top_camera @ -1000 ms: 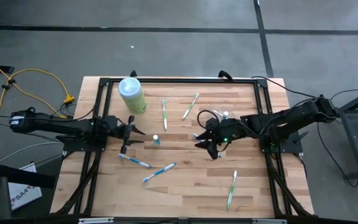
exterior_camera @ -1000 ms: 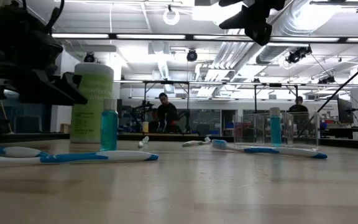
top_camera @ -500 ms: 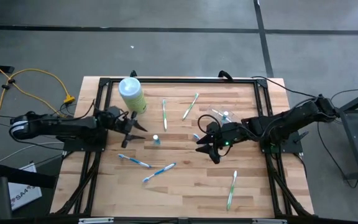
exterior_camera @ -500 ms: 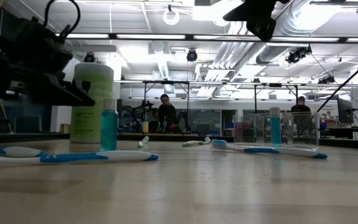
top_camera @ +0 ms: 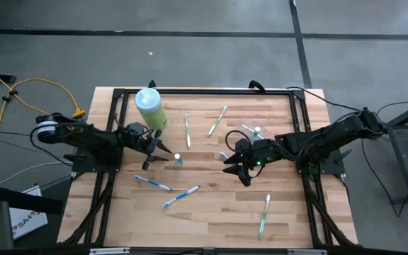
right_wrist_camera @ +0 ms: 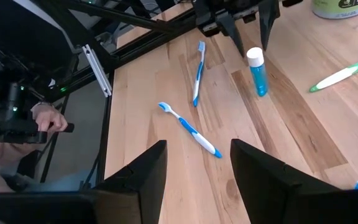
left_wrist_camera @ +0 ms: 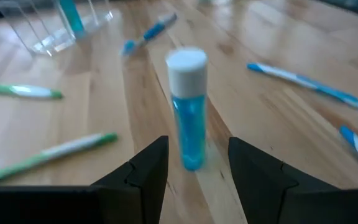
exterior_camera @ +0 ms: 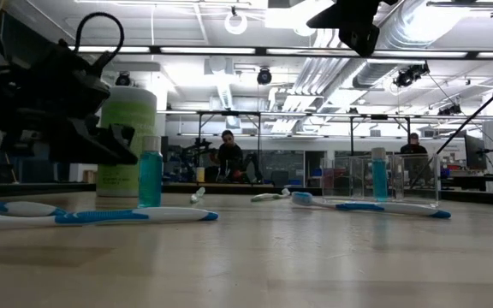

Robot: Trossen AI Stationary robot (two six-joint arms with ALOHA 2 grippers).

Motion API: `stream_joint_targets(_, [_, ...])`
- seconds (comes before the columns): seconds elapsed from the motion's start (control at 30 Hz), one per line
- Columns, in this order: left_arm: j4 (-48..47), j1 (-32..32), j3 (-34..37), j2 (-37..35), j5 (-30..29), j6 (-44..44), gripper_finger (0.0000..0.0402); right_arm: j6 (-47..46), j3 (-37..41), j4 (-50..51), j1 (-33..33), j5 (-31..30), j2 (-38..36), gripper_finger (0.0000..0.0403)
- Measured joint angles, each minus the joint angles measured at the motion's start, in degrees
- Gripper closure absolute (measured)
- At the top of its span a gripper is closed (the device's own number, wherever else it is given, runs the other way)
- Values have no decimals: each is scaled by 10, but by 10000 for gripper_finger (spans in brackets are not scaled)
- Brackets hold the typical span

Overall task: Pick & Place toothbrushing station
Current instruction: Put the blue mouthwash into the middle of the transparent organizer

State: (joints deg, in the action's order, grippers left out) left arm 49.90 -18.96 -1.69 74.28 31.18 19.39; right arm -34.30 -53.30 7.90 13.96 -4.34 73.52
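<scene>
The left pincer (top_camera: 158, 150) has moved closer to the small blue bottle (top_camera: 178, 160); it is open and holds nothing. The right pincer (top_camera: 232, 164) stays open and empty, beside the toothbrushing station (top_camera: 250, 134), which is untouched on the surface (top_camera: 211, 212).

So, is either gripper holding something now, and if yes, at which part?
Nothing is held. The left gripper is open, its fingers just short of the small blue bottle without touching it. The right gripper is open above bare table.
</scene>
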Motion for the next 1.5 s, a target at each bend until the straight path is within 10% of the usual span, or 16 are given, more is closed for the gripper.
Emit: stream_joint_targets(1.5, [115,-10,-43,108,40,-8,240,0,0,0,1,5,0,233])
